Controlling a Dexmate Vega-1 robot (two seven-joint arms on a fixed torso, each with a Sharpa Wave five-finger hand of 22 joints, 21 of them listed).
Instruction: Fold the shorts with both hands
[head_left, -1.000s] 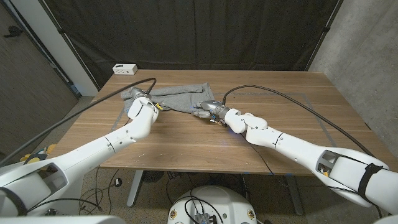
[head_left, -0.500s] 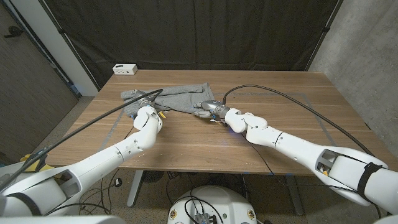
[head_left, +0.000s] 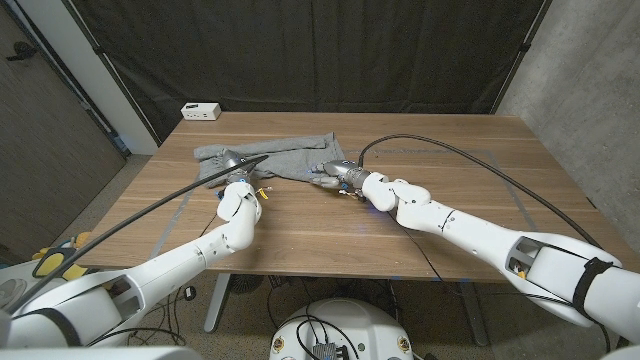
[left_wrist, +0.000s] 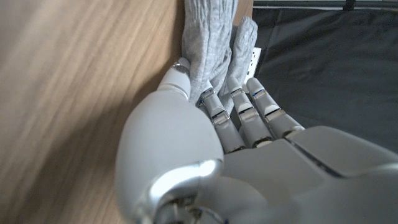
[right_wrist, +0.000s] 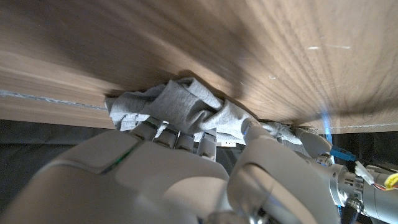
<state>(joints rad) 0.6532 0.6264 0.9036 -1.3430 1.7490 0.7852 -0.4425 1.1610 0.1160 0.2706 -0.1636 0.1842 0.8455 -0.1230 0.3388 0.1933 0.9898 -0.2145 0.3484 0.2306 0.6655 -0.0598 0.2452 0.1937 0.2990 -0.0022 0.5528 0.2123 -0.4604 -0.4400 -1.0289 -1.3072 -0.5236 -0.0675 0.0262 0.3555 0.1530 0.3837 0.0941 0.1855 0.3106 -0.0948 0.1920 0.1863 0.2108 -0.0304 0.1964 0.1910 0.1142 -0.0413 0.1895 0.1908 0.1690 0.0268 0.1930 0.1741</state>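
Observation:
Grey shorts (head_left: 290, 155) lie crumpled on the back-left part of the wooden table (head_left: 420, 220). My left hand (head_left: 240, 188) sits at their near left edge. In the left wrist view its fingers (left_wrist: 239, 112) curl around a fold of the grey shorts (left_wrist: 211, 37), with the thumb against the cloth. At the shorts' near right corner, my right hand (head_left: 333, 175) grips them. The right wrist view shows a bunch of grey cloth (right_wrist: 180, 106) gathered between that hand's fingers (right_wrist: 186, 140) and thumb.
A small white box (head_left: 201, 110) stands at the table's back left corner. Black cables (head_left: 450, 155) trail over the table from both wrists. Thin blue tape lines (head_left: 520, 205) mark the tabletop. A dark curtain hangs behind.
My left hand has lowered slightly, still on the shorts' left edge. The right hand has stayed in place.

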